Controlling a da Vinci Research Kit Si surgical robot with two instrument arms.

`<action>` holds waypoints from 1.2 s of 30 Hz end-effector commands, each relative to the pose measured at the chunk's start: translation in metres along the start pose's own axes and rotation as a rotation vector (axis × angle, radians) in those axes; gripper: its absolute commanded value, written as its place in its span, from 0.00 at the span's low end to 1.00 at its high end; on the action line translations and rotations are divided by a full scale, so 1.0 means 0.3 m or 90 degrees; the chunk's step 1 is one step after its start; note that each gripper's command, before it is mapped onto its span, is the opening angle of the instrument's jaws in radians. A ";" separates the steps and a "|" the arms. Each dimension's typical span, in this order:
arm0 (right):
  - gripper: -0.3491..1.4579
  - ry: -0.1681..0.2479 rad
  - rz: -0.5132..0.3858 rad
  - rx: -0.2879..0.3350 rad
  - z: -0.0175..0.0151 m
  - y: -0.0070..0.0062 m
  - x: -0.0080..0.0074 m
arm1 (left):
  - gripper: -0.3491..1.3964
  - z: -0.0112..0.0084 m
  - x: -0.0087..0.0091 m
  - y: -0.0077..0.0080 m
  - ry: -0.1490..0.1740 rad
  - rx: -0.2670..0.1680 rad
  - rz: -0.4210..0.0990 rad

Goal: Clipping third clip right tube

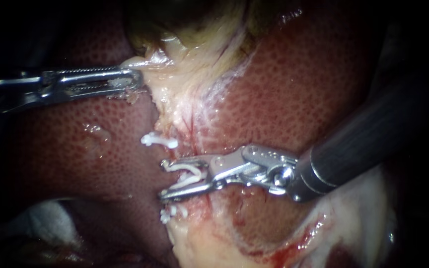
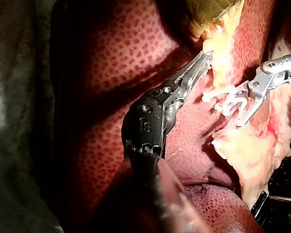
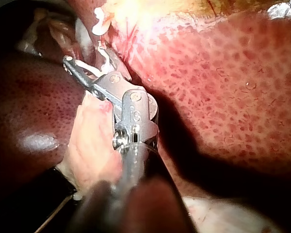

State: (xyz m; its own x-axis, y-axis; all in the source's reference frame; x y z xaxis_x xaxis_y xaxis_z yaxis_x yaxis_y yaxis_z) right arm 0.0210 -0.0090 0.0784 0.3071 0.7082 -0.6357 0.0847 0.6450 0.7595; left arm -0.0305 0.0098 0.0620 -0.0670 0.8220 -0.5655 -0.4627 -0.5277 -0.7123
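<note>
My right instrument [image 1: 164,179] comes in from the right, and its jaws stand apart around a white clip [image 1: 187,173] that straddles the pale tube [image 1: 182,149]. Both jaws touch the clip. A second white clip [image 1: 160,141] sits on the tube just above the jaws, and another clip [image 1: 172,213] just below them. My left instrument [image 1: 137,79] is shut on pale tissue [image 1: 150,67] under the gallbladder [image 1: 189,20] and holds it to the left. The left wrist view shows that grip [image 2: 204,59], with the loaded clip [image 2: 228,99] beyond it. In the right wrist view both jaws show, with the clip [image 3: 94,63] between them.
Mottled red liver [image 1: 299,89] surrounds the pale strip on both sides. Pale fatty tissue with fresh blood [image 1: 294,243] lies below my right instrument's shaft. White gauze [image 1: 45,223] shows in the dark lower left corner.
</note>
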 end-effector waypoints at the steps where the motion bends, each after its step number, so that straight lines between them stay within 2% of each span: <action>1: 0.47 0.000 0.000 0.000 0.000 0.0000 0.0000 | 0.00 -0.0001 0.0000 0.0001 0.000 0.000 0.000; 21: 0.47 -0.001 0.001 0.007 -0.007 -0.0015 0.0000 | 0.00 -0.0008 -0.0001 -0.0001 0.000 -0.001 0.000; 31: 0.47 0.010 -0.008 -0.015 -0.024 -0.0027 0.0111 | 0.00 -0.0009 -0.0001 -0.0001 0.000 -0.001 0.000; 36: 0.47 0.013 -0.013 -0.022 -0.031 -0.0031 0.0144 | 0.00 -0.0009 -0.0001 -0.0001 0.000 -0.001 0.000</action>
State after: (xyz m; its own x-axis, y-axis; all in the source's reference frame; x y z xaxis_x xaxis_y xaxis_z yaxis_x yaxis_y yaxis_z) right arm 0.0133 -0.0037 0.0736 0.2869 0.7011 -0.6529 0.0563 0.6680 0.7420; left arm -0.0303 0.0097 0.0619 -0.0677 0.8221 -0.5653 -0.4612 -0.5282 -0.7129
